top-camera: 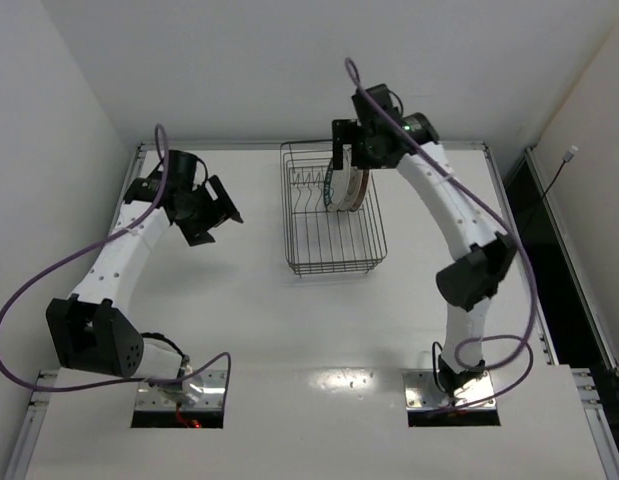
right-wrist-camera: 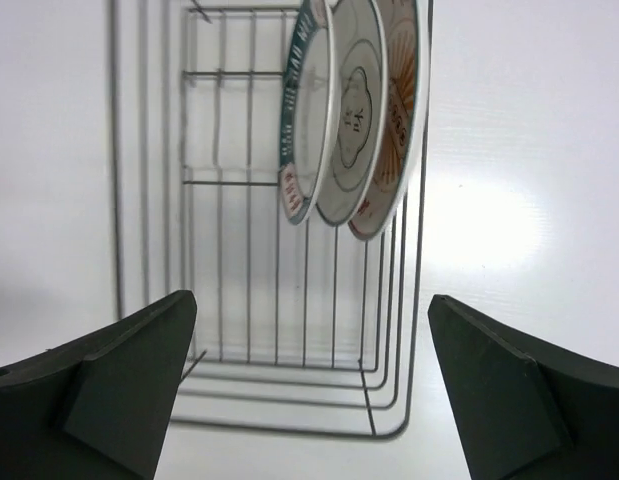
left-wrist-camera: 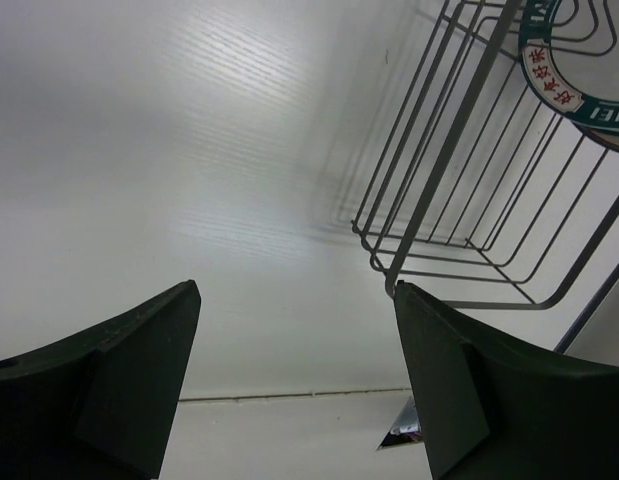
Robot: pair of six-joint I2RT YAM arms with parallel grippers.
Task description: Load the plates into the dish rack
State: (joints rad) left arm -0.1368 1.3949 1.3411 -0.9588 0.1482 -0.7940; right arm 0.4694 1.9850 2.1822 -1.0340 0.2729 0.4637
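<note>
- While the top external view shows both arms raised over the white table [top-camera: 289, 330], neither arm holds anything.
- Dish rack [top-camera: 329, 245]: a dark wire basket that rests on the table at the far centre, between the two arms, with its long axis running away from the bases.
- Plates [top-camera: 346, 187]: all three stand on edge inside the dish rack, packed side by side in its far right part.
- Plate order in the right wrist view, left to right:
  - teal-rimmed plate [right-wrist-camera: 294, 120], with lettering on the rim band;
  - white plate [right-wrist-camera: 354, 110], with a thin dark rim and a grey centre motif;
  - orange-brown patterned plate [right-wrist-camera: 401, 100], just beside the right wall of the rack.
- Near half of the rack: only bare wire floor shows in the right wrist view.
- Right gripper [top-camera: 351, 150]: it hangs over the far end of the rack, above the plates. In its wrist view the jaws are spread wide [right-wrist-camera: 311, 305], nothing sits between them, and no finger touches a plate or a wire.
- Left gripper [top-camera: 217, 212]: it is held left of the rack and apart from it, turned toward it. In its wrist view the jaws are spread wide and empty [left-wrist-camera: 297, 300]. A corner of the rack and an arc of the teal rim [left-wrist-camera: 574, 75] show at upper right.
</note>
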